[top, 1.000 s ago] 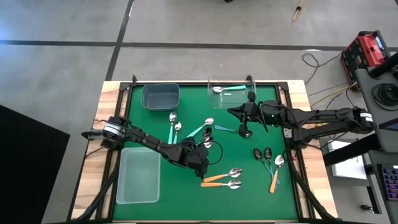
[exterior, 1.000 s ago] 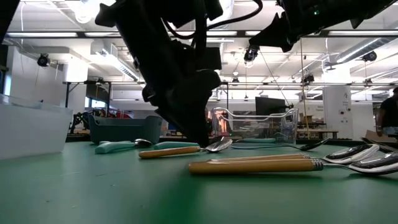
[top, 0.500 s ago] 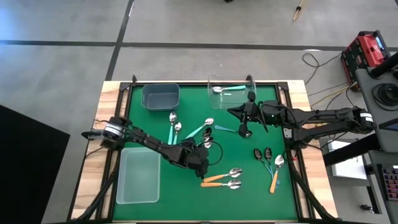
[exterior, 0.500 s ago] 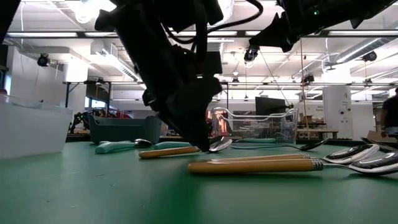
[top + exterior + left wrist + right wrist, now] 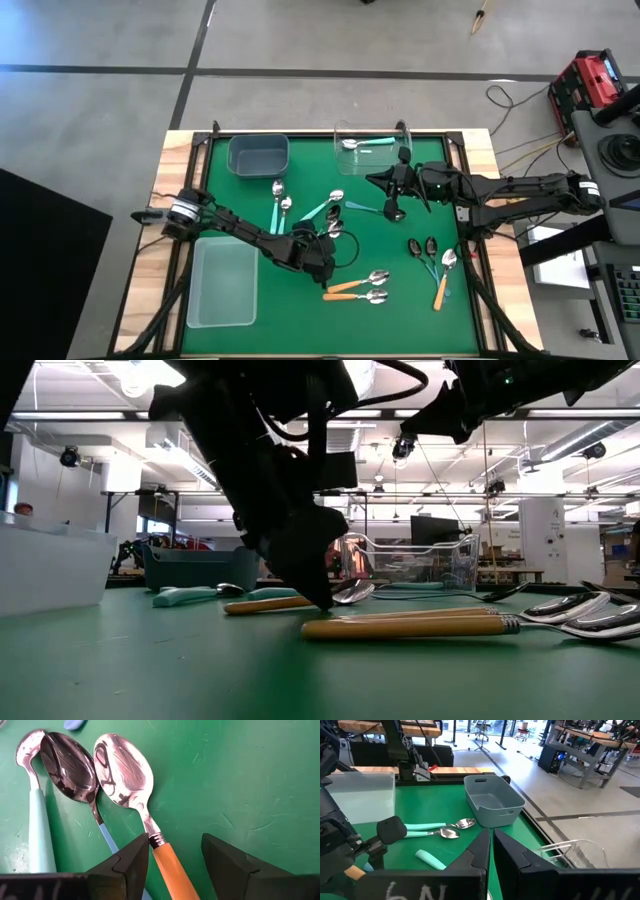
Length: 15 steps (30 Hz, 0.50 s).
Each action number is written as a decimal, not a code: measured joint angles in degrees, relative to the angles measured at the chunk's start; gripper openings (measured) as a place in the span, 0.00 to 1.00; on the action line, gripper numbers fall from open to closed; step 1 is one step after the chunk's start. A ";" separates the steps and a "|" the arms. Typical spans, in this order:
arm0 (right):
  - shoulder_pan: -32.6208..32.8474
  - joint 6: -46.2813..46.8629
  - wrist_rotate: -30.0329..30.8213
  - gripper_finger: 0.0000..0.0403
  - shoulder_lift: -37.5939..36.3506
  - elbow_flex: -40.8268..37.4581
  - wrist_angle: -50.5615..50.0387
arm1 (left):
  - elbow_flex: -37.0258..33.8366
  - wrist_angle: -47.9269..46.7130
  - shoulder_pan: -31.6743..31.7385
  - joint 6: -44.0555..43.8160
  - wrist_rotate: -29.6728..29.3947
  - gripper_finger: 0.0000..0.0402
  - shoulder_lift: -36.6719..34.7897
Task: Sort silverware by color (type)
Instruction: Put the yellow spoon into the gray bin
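Spoons are scattered over the green table (image 5: 230, 205), and we see the left gripper (image 5: 173, 851) low over the middle cluster, its fingers (image 5: 131, 865) parted with an orange-handled spoon (image 5: 135, 795) lying between them, not yet pinched as far as we can tell. Just beside that spoon lie a dark spoon with a thin blue handle (image 5: 72, 772) and a teal-handled spoon (image 5: 35, 815). In the high view two more orange-handled spoons (image 5: 358, 284) lie side by side near the table's front, and a small group (image 5: 435, 258) sits toward the right side. Two teal-handled spoons (image 5: 279, 203) lie near the grey bin (image 5: 259, 155); one teal spoon (image 5: 362, 143) is in the clear bin (image 5: 371, 130) at the back. A white tub (image 5: 222, 282) sits front left. Right gripper (image 5: 491, 847) hangs above the table behind the middle, fingers pressed together, holding nothing.
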 joint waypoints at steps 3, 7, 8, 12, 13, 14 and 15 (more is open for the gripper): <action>0.00 -0.07 0.00 0.03 0.00 0.00 -0.36 | 0.08 0.42 0.00 -0.11 -0.04 0.42 0.61; 0.00 -0.71 0.00 0.03 0.00 0.00 -0.37 | 0.11 0.55 0.00 -0.53 0.15 0.39 0.75; 0.00 -0.72 0.00 0.03 0.00 0.00 -0.39 | 0.11 0.61 0.00 -0.70 0.27 0.37 0.78; 0.00 -0.79 0.02 0.03 0.00 0.00 -0.37 | 0.13 0.68 0.00 -1.53 1.04 0.26 0.85; 0.00 -0.79 0.00 0.03 0.00 0.00 -0.39 | 0.13 0.70 0.00 -1.78 1.10 0.22 0.87; 0.00 -0.83 0.02 0.03 0.00 0.00 -0.39 | 0.13 0.73 0.00 -1.83 1.12 0.19 0.89; 0.00 -0.85 0.01 0.03 0.00 0.00 -0.39 | 0.13 0.75 -0.02 -1.95 1.22 0.16 0.90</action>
